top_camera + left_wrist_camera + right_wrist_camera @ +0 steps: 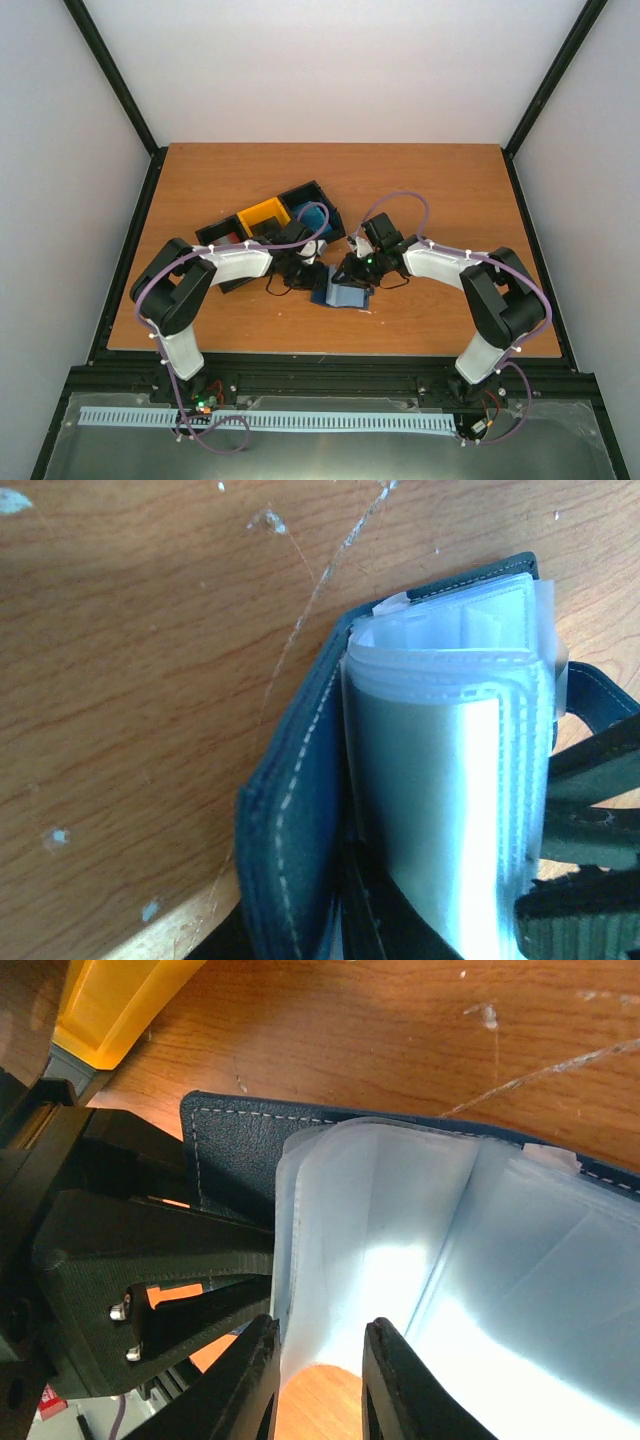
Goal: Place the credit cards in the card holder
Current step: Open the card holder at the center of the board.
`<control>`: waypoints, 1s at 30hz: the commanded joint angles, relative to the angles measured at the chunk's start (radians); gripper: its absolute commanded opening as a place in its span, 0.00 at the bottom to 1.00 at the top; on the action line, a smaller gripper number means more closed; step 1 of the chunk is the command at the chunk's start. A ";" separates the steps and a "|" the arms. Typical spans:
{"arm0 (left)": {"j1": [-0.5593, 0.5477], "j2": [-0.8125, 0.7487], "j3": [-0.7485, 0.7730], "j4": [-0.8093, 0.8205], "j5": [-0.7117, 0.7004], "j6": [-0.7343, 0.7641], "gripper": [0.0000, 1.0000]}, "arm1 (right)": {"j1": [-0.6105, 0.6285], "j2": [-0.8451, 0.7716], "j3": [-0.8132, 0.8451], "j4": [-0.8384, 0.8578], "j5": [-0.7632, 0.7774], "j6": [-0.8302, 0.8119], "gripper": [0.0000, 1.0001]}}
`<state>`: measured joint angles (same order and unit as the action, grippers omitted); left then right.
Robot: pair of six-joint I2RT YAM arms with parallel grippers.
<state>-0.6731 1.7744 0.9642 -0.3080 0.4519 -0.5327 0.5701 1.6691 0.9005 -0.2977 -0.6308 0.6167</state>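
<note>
Navy card holder lies open at mid near edge of counter. Left fingers clamp its cover, right fingers slightly apart at the clear sleeves. No credit cards seen; none loaded yet, apparently.

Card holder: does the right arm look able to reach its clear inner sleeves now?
Probably yes. The right pincer sits just over the clear sleeves of the card holder, with nothing between them. The left pincer is at the holder's left edge, off to the side.
</note>
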 commanded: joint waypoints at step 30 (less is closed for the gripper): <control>-0.008 -0.012 0.002 0.004 0.010 -0.003 0.13 | 0.021 0.008 -0.034 0.154 -0.041 0.018 0.22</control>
<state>-0.6731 1.7741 0.9623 -0.3077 0.4538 -0.5327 0.5850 1.7130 0.8879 -0.1856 -0.6647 0.6487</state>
